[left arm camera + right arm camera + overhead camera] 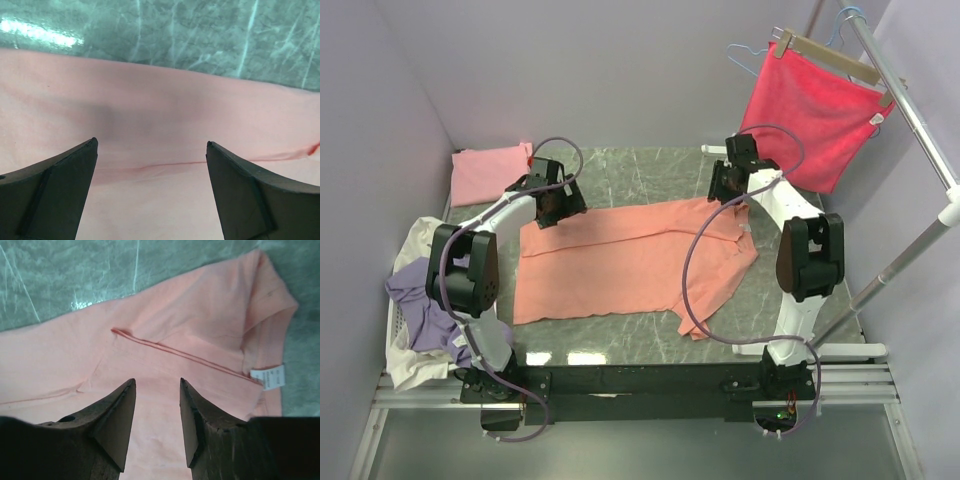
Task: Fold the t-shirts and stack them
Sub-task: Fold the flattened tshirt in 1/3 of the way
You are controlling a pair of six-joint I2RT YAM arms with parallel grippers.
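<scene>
Well, far on the left we see a white basket (392, 345) beside the table (650, 170); a lavender shirt (420, 295) lies bunched up in it, and a cream shirt (418, 236) spills over its far side. A pink shirt (485, 172) sits folded at the far left corner of the table.

Next we come to the left gripper (552, 205); it hangs just over the far left edge of the orange shirt (620, 260); in its own camera its jaws stand wide apart with nothing between them, and we see only the smooth orange cloth under them.

The orange shirt lies spread in the middle of the table; its right side is folded over and bunched, and one bit reaches toward the near edge.

Then we see the right gripper (725, 185) over the far right part of that shirt; its jaws are a little apart and hold nothing; a white tag (268, 377) shows on the shirt, off to the side of the fingers (120, 415).

Last, on the far right, a red cloth (815, 125) hangs from a wooden hanger (825, 52) on a metal rail (910, 100).
</scene>
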